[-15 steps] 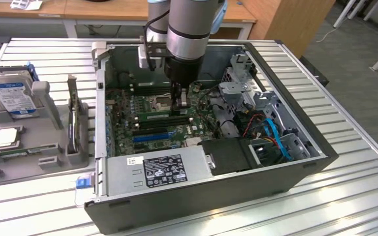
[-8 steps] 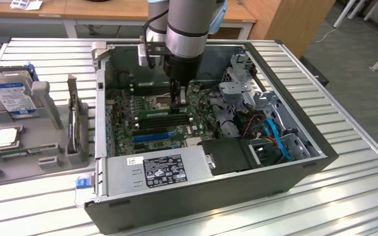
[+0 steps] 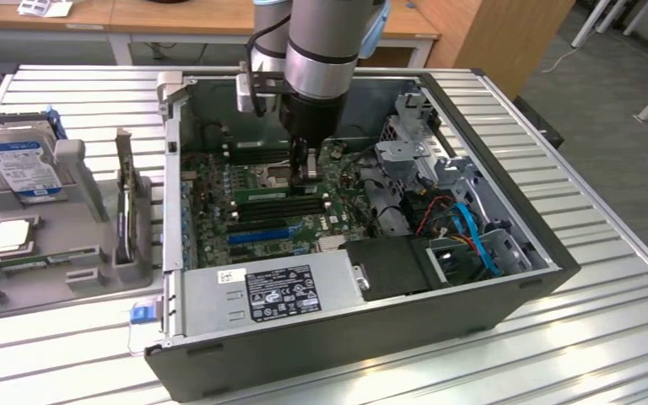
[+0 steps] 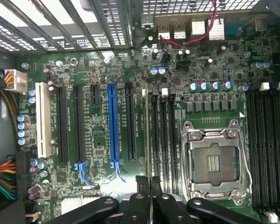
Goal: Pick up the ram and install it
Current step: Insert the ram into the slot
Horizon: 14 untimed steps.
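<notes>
My gripper [image 3: 306, 171] reaches down into the open computer case [image 3: 301, 371], just above the motherboard [image 3: 217, 211]. In the wrist view its black fingers [image 4: 141, 184] are shut on the ram [image 4: 147, 140]. The ram shows edge-on as a thin pale strip. It runs parallel to the black memory slots [image 4: 164, 140] and hangs beside them. The exterior view shows the ram [image 3: 310, 164] as a long green strip at the fingertips. I cannot tell whether it touches a slot.
An empty processor socket [image 4: 214, 161] lies beside the slots, with more black slots [image 4: 266, 149] past it. On the exterior view's left, a grey tray [image 3: 77, 278] holds a blue-labelled hard drive [image 3: 20, 164] and a silver processor chip [image 3: 9, 236]. Cables [image 3: 465, 228] and a power supply [image 3: 267, 291] crowd the case.
</notes>
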Tool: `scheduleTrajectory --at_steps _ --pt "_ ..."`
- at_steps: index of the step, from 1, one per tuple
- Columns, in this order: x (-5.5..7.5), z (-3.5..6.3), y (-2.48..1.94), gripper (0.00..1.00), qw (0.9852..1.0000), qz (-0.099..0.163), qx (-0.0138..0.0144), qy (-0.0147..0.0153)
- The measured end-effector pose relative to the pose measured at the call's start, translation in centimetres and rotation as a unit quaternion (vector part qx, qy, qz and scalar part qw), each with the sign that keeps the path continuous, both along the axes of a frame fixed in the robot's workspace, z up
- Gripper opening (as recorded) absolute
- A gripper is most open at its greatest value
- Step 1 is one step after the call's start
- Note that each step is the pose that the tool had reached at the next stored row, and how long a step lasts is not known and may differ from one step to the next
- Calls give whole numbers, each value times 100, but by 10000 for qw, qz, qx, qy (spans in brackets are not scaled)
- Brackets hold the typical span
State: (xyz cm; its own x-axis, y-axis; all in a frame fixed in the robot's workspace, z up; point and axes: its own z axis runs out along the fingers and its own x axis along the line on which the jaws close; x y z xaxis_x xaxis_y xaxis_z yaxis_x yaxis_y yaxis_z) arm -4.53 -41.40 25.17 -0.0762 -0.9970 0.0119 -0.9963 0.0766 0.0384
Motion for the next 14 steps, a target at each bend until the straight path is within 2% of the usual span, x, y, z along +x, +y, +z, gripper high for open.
scheduleTrajectory --at_steps 8,14 --pt "28 -1 0 13 10000 0 3 -1" --pt "28 -67 0 13 10000 0 3 -1"
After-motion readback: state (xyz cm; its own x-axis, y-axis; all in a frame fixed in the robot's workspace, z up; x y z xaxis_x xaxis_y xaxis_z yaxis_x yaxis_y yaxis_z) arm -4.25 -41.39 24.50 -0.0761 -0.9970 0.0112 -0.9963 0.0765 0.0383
